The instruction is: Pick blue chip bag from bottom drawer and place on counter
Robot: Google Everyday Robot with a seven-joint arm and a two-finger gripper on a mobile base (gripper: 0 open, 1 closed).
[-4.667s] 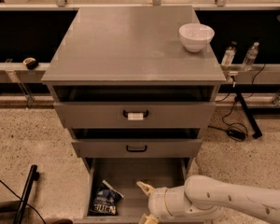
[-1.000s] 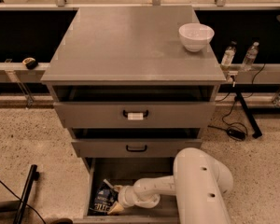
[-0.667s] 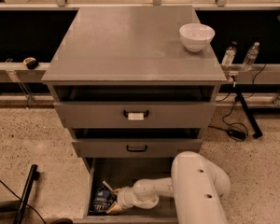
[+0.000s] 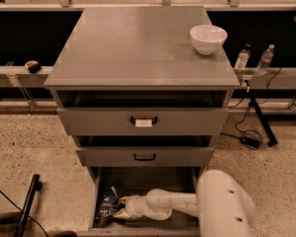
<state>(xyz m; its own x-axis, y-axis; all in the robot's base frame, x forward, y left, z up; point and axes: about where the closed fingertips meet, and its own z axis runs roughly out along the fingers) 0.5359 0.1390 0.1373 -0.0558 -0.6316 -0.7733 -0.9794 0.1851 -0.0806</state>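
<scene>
The bottom drawer (image 4: 147, 180) stands pulled open at the foot of the grey cabinet. The blue chip bag (image 4: 107, 204) lies crumpled in its front left corner, against the left wall. My gripper (image 4: 119, 210) reaches down into the drawer from the right, its tip touching the bag's right edge. My white arm (image 4: 222, 206) covers the drawer's right side. The counter (image 4: 133, 43) is the flat grey top of the cabinet.
A white bowl (image 4: 208, 37) stands at the counter's back right corner. The two upper drawers (image 4: 143, 122) are slightly pulled out above the open one. Two bottles (image 4: 254, 58) and cables sit to the right of the cabinet. A black pole (image 4: 27, 204) leans at the lower left.
My gripper has moved further left in the drawer, up against the bag. The bag now sits tighter to the left wall and looks more bunched.
</scene>
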